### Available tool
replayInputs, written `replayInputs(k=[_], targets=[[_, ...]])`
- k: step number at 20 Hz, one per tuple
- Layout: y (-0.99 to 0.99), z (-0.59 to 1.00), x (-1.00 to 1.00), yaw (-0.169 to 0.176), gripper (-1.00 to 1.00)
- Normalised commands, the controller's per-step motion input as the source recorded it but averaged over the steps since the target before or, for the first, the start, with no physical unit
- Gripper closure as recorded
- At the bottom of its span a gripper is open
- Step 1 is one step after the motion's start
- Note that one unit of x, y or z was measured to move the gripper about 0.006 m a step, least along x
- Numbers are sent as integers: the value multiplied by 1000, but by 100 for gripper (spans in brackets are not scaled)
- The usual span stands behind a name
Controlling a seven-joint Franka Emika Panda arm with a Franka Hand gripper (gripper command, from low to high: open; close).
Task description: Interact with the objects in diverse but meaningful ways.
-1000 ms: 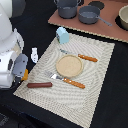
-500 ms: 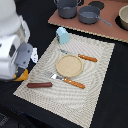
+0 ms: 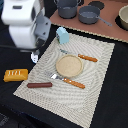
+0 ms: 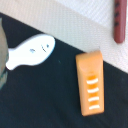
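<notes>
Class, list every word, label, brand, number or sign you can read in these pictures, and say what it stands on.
None can be read.
Pale blue house-shaped carton: its faces are too blurred to show any print.
Yellow-orange scored bread loaf: only pale score marks, no writing.

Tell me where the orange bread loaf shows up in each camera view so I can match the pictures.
Exterior view: the bread loaf lies on the dark table at the exterior view's left, off the placemat, beyond the sausage's end.
Wrist view: the bread loaf lies in the right half of the picture, its scored slits showing pale.
Shared landmark: the reddish-brown sausage, seen at the picture's edge in the wrist view.
</notes>
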Motion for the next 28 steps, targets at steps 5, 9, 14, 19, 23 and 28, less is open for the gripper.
replayInputs(k=[5, 9, 14, 19, 23, 28], targets=[[853, 51, 302, 76, -100], [817, -1, 200, 79, -100], [642, -202, -47, 89, -100], [369, -309, -99, 59, -100], [215, -336, -46, 28, -100], [320, -370, -145, 35, -100]])
